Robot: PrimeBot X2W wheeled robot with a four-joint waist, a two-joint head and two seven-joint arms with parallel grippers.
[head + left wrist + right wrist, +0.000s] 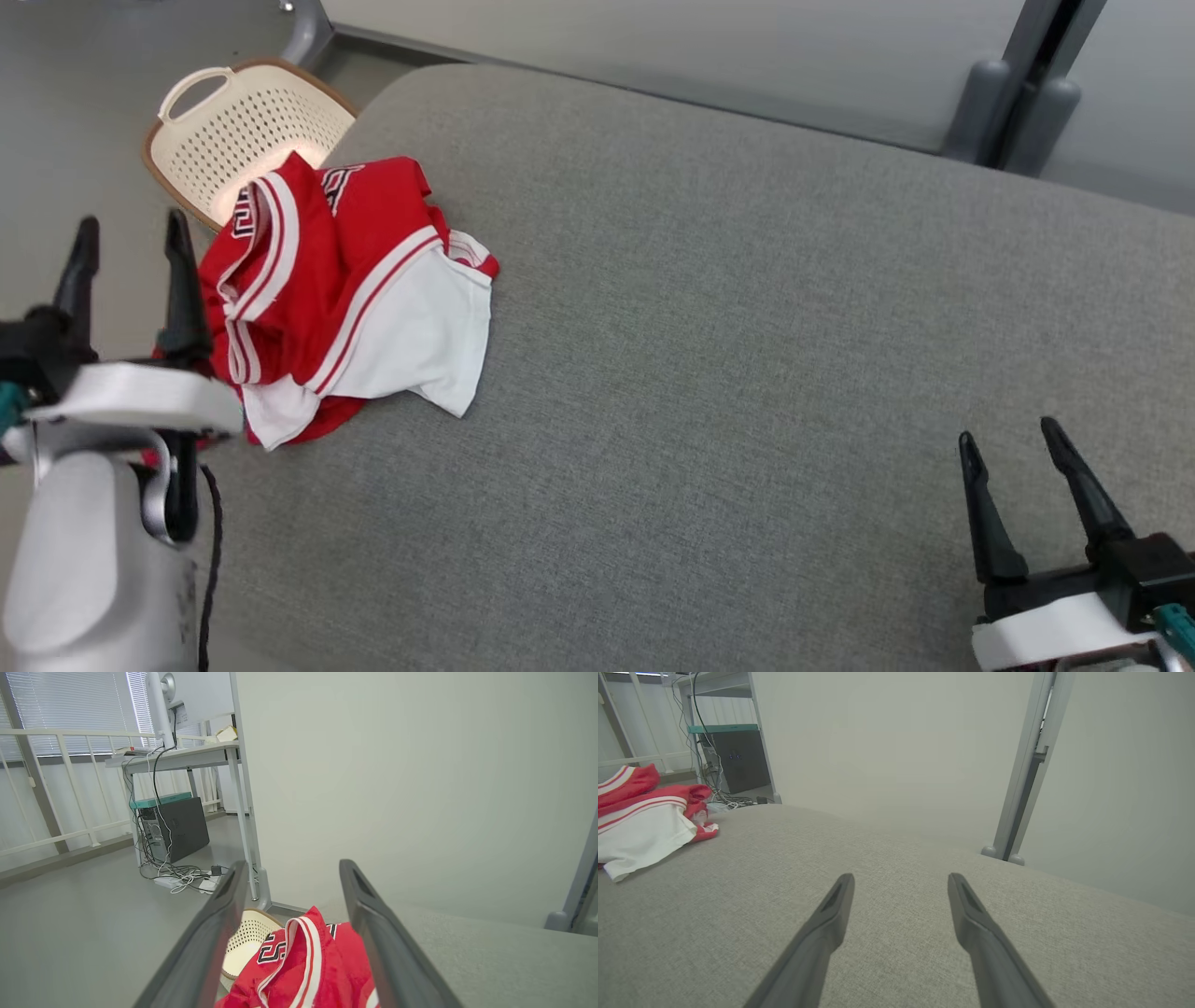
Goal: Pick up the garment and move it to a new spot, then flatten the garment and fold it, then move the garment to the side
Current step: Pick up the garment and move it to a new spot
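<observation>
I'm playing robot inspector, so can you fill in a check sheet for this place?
Surface: grey cloth-covered top, with the shirt lying on it.
Job's things: red and white shirt, crumpled in a heap at the left edge, not yet flattened or folded.
Clutter: cream basket with holes on the floor, just beyond the shirt.
Jaws: left jaws open, by the shirt's left side; cannot tell whether they touch it. Right jaws open over bare cloth, far from the shirt.
Cables: tangle of wires on the floor under a desk; black cable along the left arm.
Surroundings: desk, computer tower, white railing, pale wall panel.
</observation>
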